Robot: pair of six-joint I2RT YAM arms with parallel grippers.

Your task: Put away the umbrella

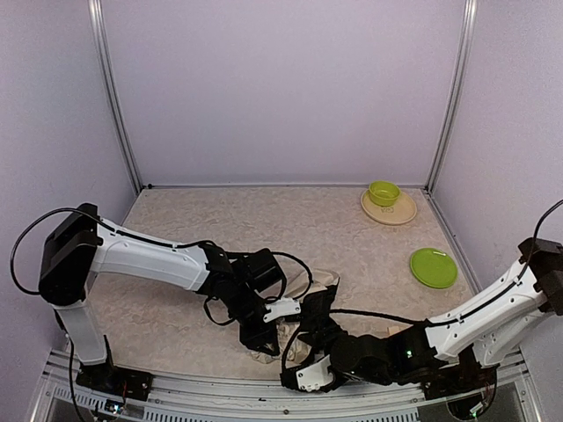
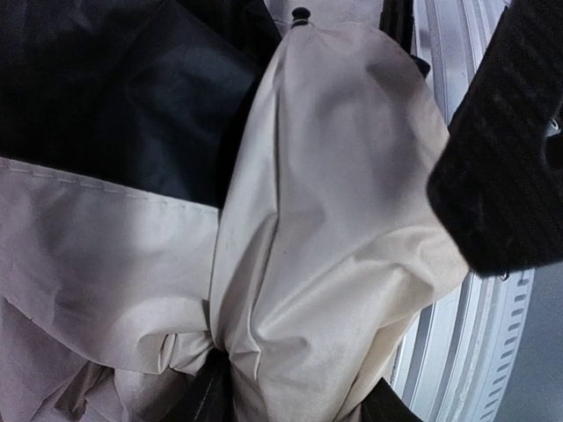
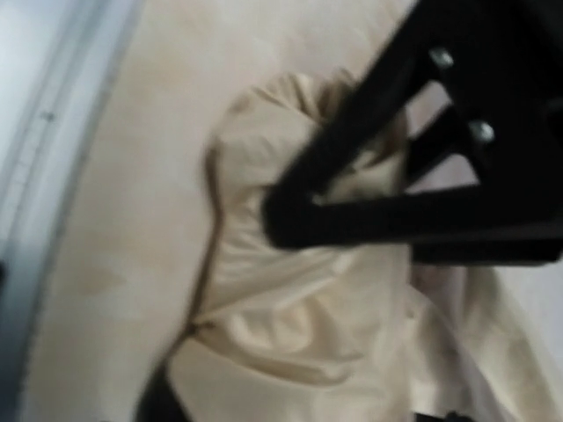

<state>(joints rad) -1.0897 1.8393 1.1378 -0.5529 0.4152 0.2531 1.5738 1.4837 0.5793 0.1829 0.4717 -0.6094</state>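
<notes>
Top view: the umbrella (image 1: 325, 283) lies crumpled on the desk (image 1: 264, 229), close to the near edge, with both arms bent in over it. Your left claw (image 1: 262, 341) points down into the cream fabric. Your right claw (image 1: 299, 338) is just beside it, coming in from the right. Well apart at the far right, a green bowl (image 1: 384, 192) sits on a beige plate (image 1: 388, 211). A green plate (image 1: 433, 267) lies nearer.

Left wrist view: cream fabric fills the frame, with the black lining (image 2: 114, 97) at upper left. The folds gather to a tight bunch low in the frame, where your left claw is pinching the umbrella. A black ribbed part (image 2: 501, 167) crosses the right side, in front of the metal rail (image 2: 457, 334).

Right wrist view: blurred. The cream bundle rests on the desk, with a black bolted frame (image 3: 422, 211) across it. You cannot tell from this whether your right claw is spread or pinching.
</notes>
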